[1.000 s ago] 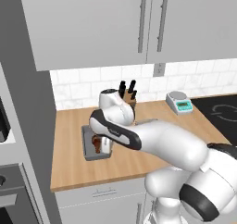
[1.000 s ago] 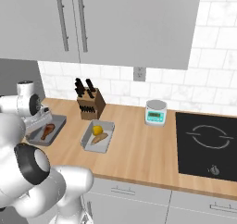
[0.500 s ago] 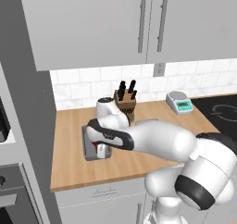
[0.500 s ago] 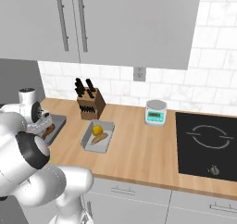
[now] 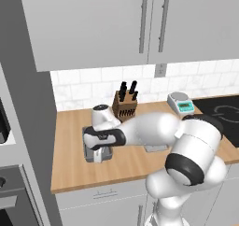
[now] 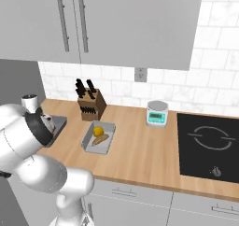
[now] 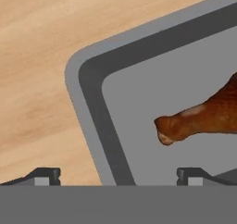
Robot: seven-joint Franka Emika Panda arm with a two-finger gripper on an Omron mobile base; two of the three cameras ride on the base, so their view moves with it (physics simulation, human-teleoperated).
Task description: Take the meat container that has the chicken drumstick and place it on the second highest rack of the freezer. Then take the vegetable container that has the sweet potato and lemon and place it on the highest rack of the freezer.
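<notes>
The meat container [image 7: 95,102] is a shallow grey tray, and the reddish-brown chicken drumstick [image 7: 203,119] lies in it with its bone end toward the tray's corner. My gripper [image 7: 118,177] is open just above that corner, one fingertip [image 7: 44,176] over the wood and the other over the tray floor. From the left base view, the gripper [image 5: 99,156] hangs over the meat container [image 5: 87,148] at the counter's left end. The vegetable container [image 6: 99,137] holds the lemon [image 6: 98,130] and the sweet potato [image 6: 101,139]. The freezer is out of view.
A knife block [image 6: 88,106] stands at the back wall, with a small kitchen scale [image 6: 156,113] to its right. A black cooktop [image 6: 210,145] takes up the counter's right end. A tall grey panel [image 5: 39,127] borders the counter on the left, and white wall cupboards [image 5: 116,24] hang above.
The arm has sunk lower and stretched over the counter, bringing the hand down close onto the meat container's edge. The jaws stay open and the containers have not moved.
</notes>
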